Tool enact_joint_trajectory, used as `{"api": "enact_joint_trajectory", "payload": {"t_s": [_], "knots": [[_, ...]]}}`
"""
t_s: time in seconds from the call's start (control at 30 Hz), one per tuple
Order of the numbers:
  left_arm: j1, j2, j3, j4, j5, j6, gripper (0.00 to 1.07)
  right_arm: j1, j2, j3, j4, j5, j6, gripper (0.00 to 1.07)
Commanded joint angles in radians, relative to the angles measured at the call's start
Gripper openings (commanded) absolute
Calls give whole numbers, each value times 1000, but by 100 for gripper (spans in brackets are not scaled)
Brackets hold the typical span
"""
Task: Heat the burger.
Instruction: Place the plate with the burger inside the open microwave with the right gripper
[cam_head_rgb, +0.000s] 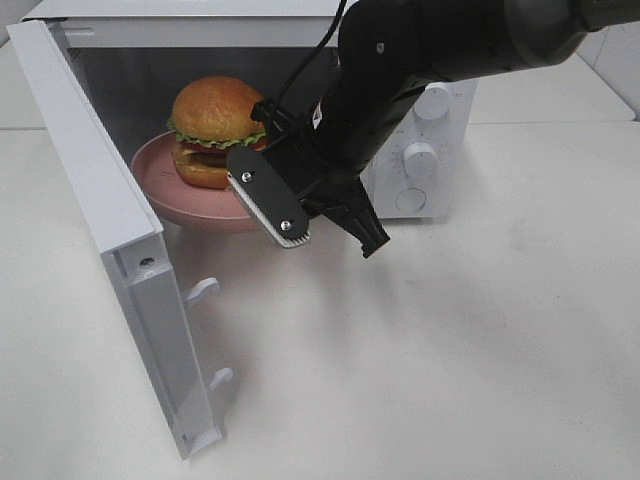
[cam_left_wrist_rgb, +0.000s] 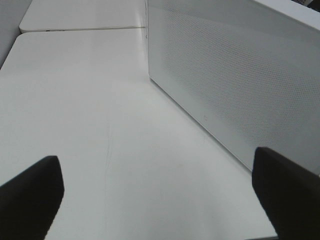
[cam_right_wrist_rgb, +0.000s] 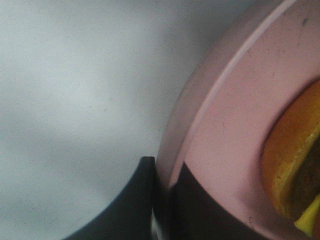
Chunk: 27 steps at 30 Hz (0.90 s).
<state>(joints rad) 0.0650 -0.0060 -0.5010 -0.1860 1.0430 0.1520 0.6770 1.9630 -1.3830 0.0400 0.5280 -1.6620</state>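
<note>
Right gripper (cam_right_wrist_rgb: 162, 195) clenched on plate (cam_head_rgb: 160, 190) rim; burger (cam_head_rgb: 212, 130) sits on plate, beyond jaws, at microwave (cam_head_rgb: 430, 150) mouth. Push likely goes straight inward. Left gripper (cam_left_wrist_rgb: 160, 200) released, empty, outside microwave's side wall

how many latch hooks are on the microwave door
2, both on the free edge of the open microwave door: the upper hook and the lower hook beneath it. None appear to be hidden.

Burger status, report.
Left gripper open, beside microwave. Right gripper shut on plate rim. Burger on plate, at microwave mouth. Door open, nothing blocking.
</note>
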Motion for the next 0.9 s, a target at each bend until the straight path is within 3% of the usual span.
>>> {"api": "enact_joint_trajectory", "payload": {"t_s": [0.03,0.9], "knots": [[-5,-19,3,-2,-4,0,96,1,33,-87,-48,-33,59,0],[-5,-19,3,-2,-4,0,96,1,234,-393,-174,18,152,0]]}}
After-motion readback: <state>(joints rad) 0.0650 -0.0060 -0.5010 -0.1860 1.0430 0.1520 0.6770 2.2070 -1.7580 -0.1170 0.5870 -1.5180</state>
